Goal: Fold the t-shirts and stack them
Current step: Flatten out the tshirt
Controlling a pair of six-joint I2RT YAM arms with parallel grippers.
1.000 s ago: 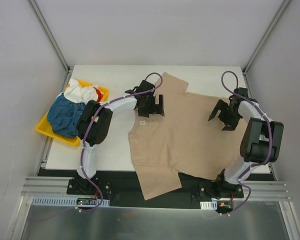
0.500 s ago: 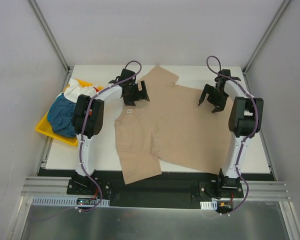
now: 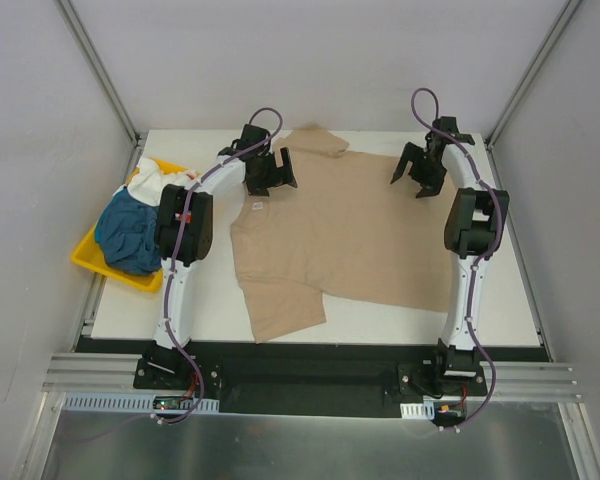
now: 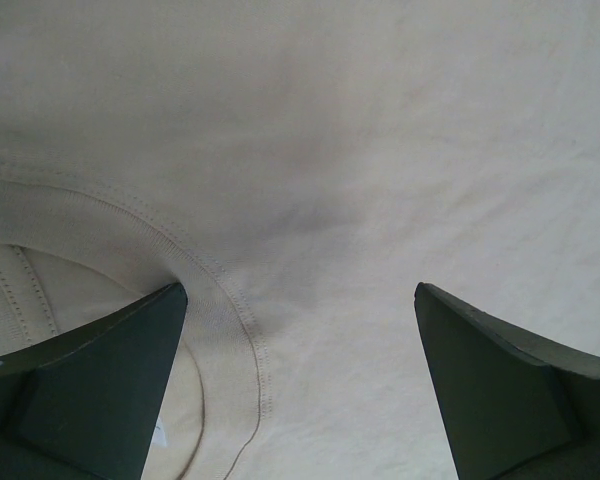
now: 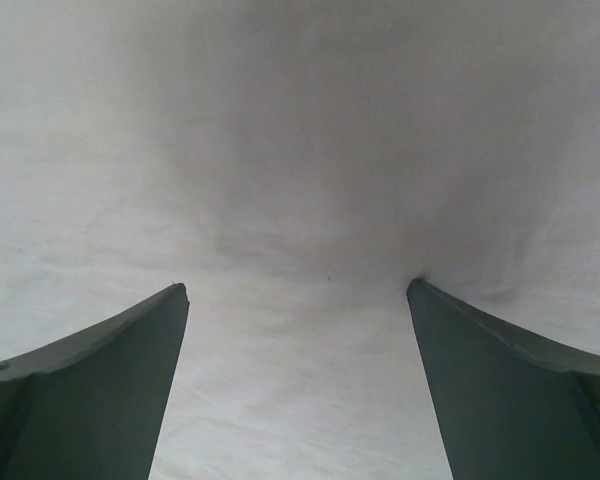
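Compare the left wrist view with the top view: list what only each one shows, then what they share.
Left wrist only: the stitched collar seam of the tan shirt up close, between the open left fingers. Top only: the whole shirt spread on the table, the yellow tray holding a blue shirt and a white shirt, and the open right fingers near the shirt's far right corner. Both: the tan shirt and the left fingers open above its neck.
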